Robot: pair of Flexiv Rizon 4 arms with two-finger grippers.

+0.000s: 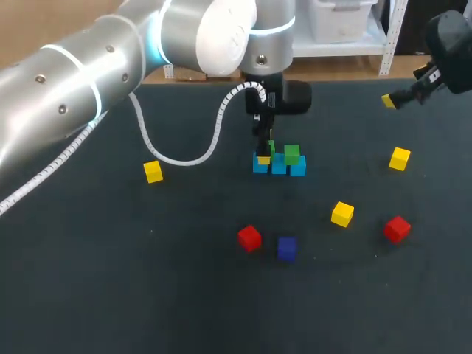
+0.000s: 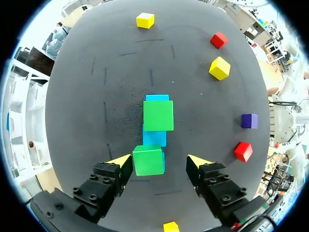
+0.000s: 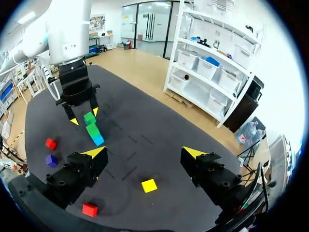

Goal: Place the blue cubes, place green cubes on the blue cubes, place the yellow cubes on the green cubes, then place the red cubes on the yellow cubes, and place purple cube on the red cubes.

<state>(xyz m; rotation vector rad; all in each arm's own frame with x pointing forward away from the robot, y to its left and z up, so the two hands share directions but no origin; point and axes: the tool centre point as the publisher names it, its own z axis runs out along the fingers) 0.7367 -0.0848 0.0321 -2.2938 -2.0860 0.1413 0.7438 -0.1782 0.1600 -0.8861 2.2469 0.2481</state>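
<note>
Three blue cubes (image 1: 279,166) lie in a row mid-table. One green cube (image 1: 292,154) sits on the row's right end. A second green cube (image 2: 148,160) rests on the left end, between the fingers of my left gripper (image 2: 159,162). It lies against one yellow tip, with a clear gap to the other, so the gripper is open. My right gripper (image 3: 145,154) hangs open and empty at the table's far right, above a yellow cube (image 3: 149,185). Loose on the table are yellow cubes (image 1: 153,171) (image 1: 342,214) (image 1: 399,158), red cubes (image 1: 249,238) (image 1: 397,228) and a purple cube (image 1: 287,248).
My left arm (image 1: 110,66) crosses the far left of the table, and its white coiled cable (image 1: 184,158) hangs down close to the left yellow cube. The dark table (image 1: 88,280) is bare at the front left.
</note>
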